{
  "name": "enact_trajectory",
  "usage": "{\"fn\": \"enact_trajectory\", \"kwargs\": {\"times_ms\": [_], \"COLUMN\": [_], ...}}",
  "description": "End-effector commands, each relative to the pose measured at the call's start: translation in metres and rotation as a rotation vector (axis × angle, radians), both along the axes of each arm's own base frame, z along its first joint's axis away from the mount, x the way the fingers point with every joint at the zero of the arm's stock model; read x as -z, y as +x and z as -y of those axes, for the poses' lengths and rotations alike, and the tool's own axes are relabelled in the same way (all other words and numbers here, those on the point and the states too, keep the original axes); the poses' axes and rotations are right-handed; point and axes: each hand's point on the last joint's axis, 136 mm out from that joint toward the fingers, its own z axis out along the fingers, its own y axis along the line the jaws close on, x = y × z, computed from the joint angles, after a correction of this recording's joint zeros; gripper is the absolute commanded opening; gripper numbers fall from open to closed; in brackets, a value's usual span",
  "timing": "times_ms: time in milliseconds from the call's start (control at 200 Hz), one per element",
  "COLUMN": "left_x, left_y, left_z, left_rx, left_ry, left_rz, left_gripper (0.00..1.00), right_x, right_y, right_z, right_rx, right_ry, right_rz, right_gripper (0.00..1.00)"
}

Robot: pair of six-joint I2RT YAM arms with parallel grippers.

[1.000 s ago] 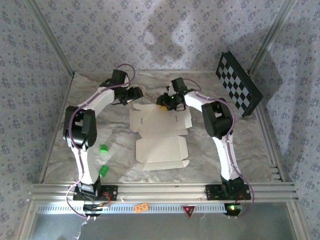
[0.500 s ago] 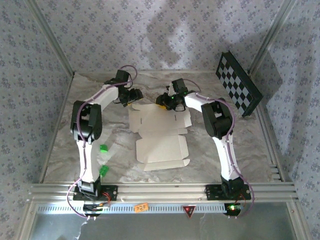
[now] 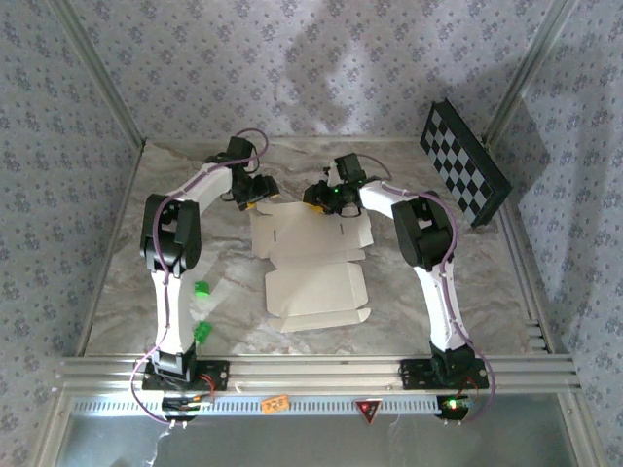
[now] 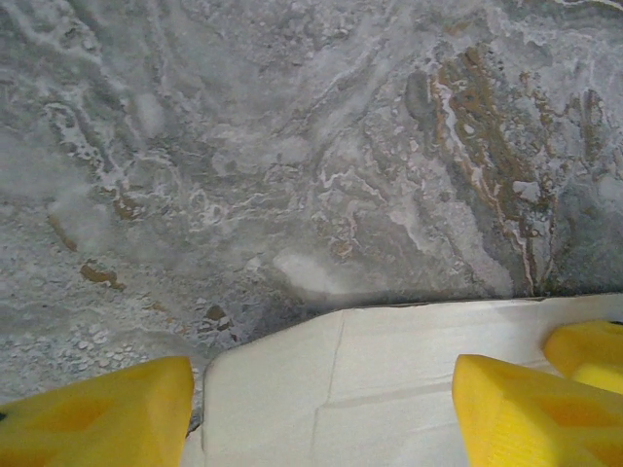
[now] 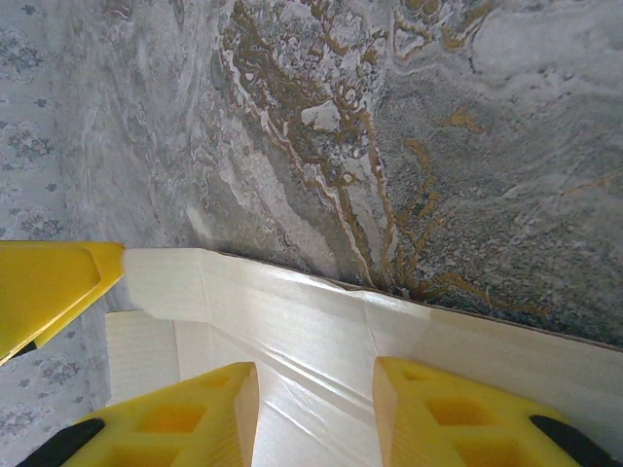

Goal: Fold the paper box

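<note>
Now we begin the first fold: left pincer (image 4: 323, 394) hangs released and right pincer (image 5: 316, 389) part shut over the box (image 3: 313, 284), whose far edge needs pinching.

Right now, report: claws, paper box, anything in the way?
Open left claw over far-left corner. Part-shut right claw over far edge. The paper box flat, unfolded. Two green pieces apart, left.

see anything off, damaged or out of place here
Nothing damaged or spilled. The box lies flat, unfolded, slightly skewed on the table. Two small green bits sit stray by the left arm.
</note>
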Motion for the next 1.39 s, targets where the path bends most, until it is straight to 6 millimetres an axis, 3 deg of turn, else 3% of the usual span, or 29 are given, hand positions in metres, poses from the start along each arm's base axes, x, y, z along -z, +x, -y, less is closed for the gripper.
{"fn": "enact_trajectory", "kwargs": {"times_ms": [0,510,735,905,1389], "left_x": [-0.01,0.002,-0.021,-0.034,0.008], "left_y": [0.002,0.003,0.004,0.003,0.001], "left_z": [-0.003,0.012,0.019,0.038,0.073], "left_rx": [0.002,0.029,0.039,0.075,0.083], "left_ry": [0.015,-0.052,-0.073,-0.104,-0.181], "left_rz": [0.008,-0.043,0.008,0.034,-0.024], "left_gripper": [0.72,0.71,0.63,0.58,0.53], "right_x": [0.036,0.036,0.034,0.034,0.036], "right_y": [-0.022,-0.022,-0.022,-0.023,-0.025], "right_z": [0.011,0.014,0.015,0.016,0.017], "right_rx": [0.012,0.019,0.022,0.025,0.03], "right_ry": [-0.071,-0.068,-0.068,-0.066,-0.063], "right_rz": [-0.113,-0.113,-0.108,-0.11,-0.114], "right_gripper": [0.38,0.38,0.38,0.38,0.38]}}
